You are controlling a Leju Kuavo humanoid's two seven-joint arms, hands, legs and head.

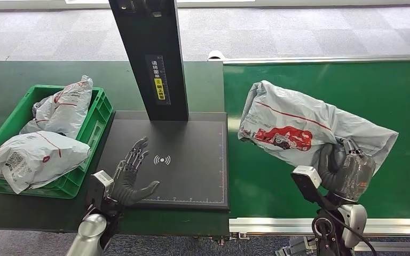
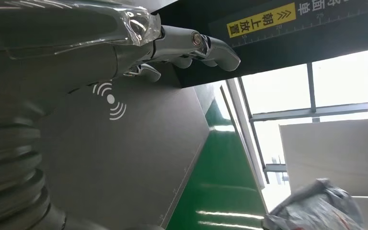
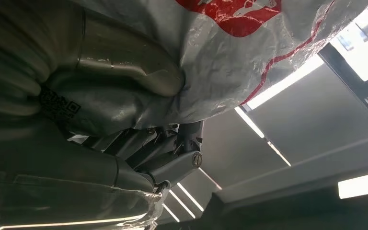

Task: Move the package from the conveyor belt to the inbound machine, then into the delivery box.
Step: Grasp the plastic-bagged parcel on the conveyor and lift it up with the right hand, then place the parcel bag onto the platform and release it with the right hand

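Silver arms come in nearest, one at each side of the black scanner pad (image 1: 181,160), the flat plate of the inbound machine. Left of the pad's signal mark, the left hand (image 1: 131,178) lies over the pad's near left corner with fingers spread apart and nothing in it; the left wrist view shows its fingers (image 2: 206,48) stretched out above the pad surface. To the right of the pad, over the green conveyor belt (image 1: 405,101), the right hand (image 1: 347,168) grips the near right end of the grey package (image 1: 299,125). In the right wrist view the thumb (image 3: 139,72) presses into the plastic while the darker fingers (image 3: 172,163) close from the other side. The package with its red print is held up above the belt, just beside the pad's right edge. Left of the pad, a green crate (image 1: 93,125) on the dark worktop (image 1: 10,80) holds other grey bags (image 1: 32,154). Behind the pad rises the machine's black post (image 1: 152,53).
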